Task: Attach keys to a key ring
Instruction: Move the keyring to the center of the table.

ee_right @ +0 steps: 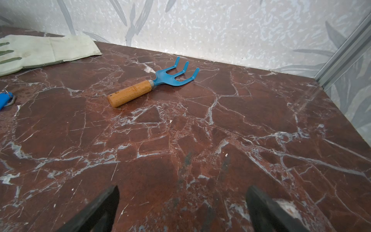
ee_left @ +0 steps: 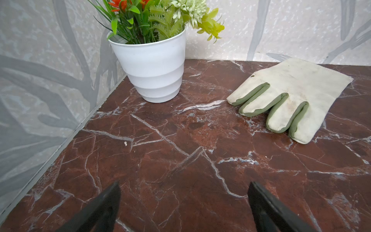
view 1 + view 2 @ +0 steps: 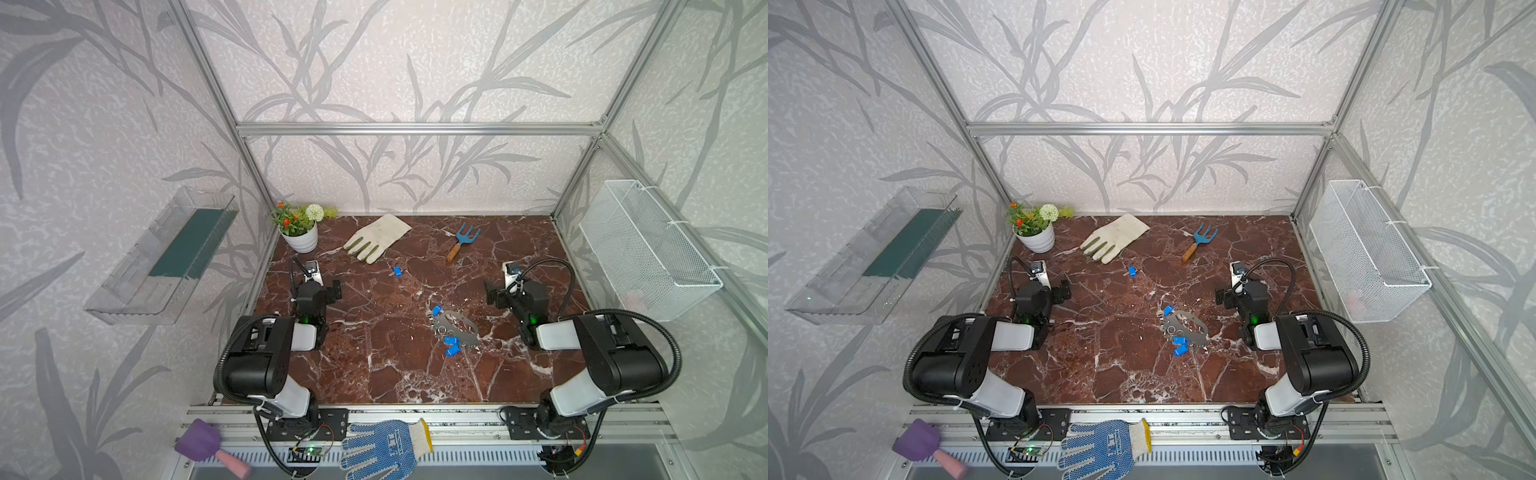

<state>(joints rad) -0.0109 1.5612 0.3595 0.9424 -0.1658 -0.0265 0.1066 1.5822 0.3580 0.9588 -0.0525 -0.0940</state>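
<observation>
The key ring, a flat silver half-moon plate, lies on the marble table right of centre. Blue keys sit along its left edge: one at the far end and two at the near end, their small wire rings by the plate's holes. A lone key lies farther back and shows at the edge of the right wrist view. My left gripper stands open and empty at the table's left. At the right, my right gripper is open and empty too.
A white flower pot stands at the back left. A cream glove and a blue hand fork lie at the back. A wire basket hangs on the right wall.
</observation>
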